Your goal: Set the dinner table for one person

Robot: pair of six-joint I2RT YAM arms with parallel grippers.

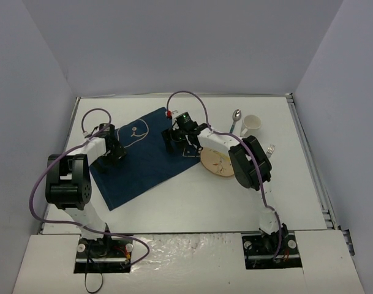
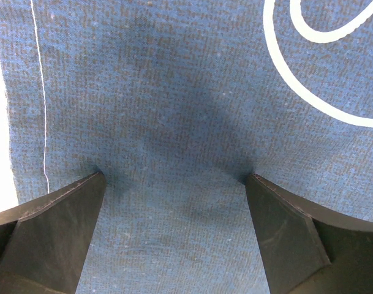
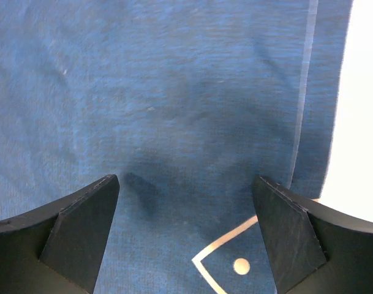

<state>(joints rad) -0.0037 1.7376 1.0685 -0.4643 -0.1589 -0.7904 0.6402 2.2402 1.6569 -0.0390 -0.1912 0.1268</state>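
White dinner table [image 1: 192, 208] fills the overhead view, carrying a dark blue placemat [image 1: 143, 165] set askew left of centre. The left gripper [image 1: 116, 153] and right gripper [image 1: 177, 144] are down on opposite ends of the cloth. A tan plate [image 1: 218, 164], spoon [image 1: 235, 119], white mug [image 1: 252, 124] and fork [image 1: 270, 149] lie to the right.

Left wrist: the left gripper [image 2: 174, 177] is spread wide, its tips denting the placemat [image 2: 174, 92].

Right wrist: the right gripper [image 3: 186, 180] also stands wide, holding nothing, above the placemat [image 3: 174, 79] near its hemmed edge, beside bare table [image 3: 364, 122].

Plain pale grey walls [image 1: 174, 43] boxed me in behind and on both sides, softly and evenly lit.
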